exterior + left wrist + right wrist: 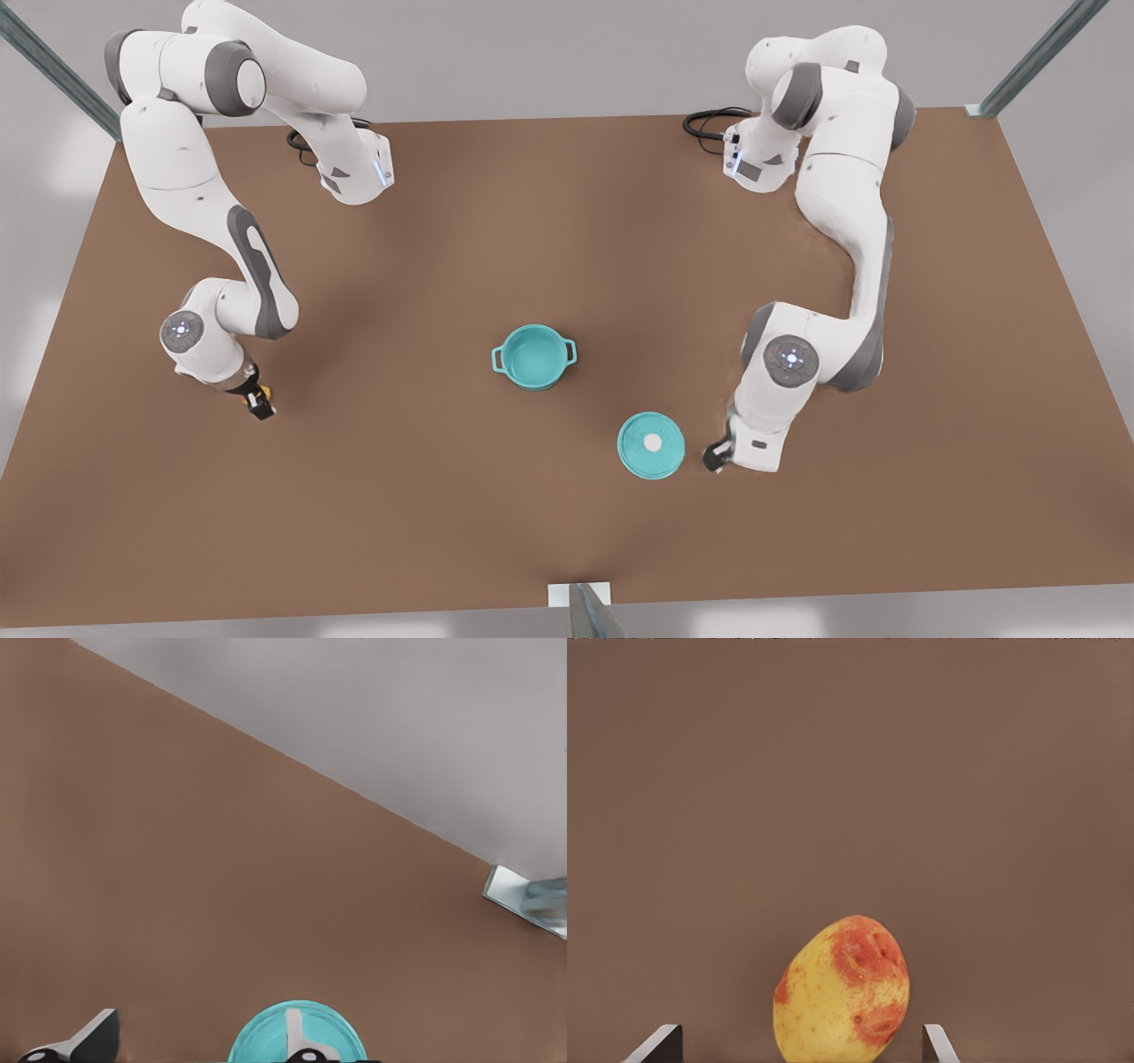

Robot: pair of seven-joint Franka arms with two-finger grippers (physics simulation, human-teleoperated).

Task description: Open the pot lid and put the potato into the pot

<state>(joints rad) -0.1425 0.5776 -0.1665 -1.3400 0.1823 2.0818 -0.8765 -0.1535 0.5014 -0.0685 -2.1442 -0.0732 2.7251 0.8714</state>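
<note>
Straddling the potato (842,990) on the table (443,496), the right gripper (259,403) has its fingers apart. Potato looks rigid, light, rounded; grip across its middle. Left gripper (714,458), fingers apart, waits beside the pot lid (651,446); pot (533,356) open.

Two white arms, grey joints

Glossy white shells, grey bands at the joints, round grey wrist caps with small lights, black fingers (664,1041), black cables (709,120) at both bases.

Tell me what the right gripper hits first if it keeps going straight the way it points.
Most likely the potato: it sits between the open fingertips of the right gripper, with the table beneath. Depth is unclear.
</note>
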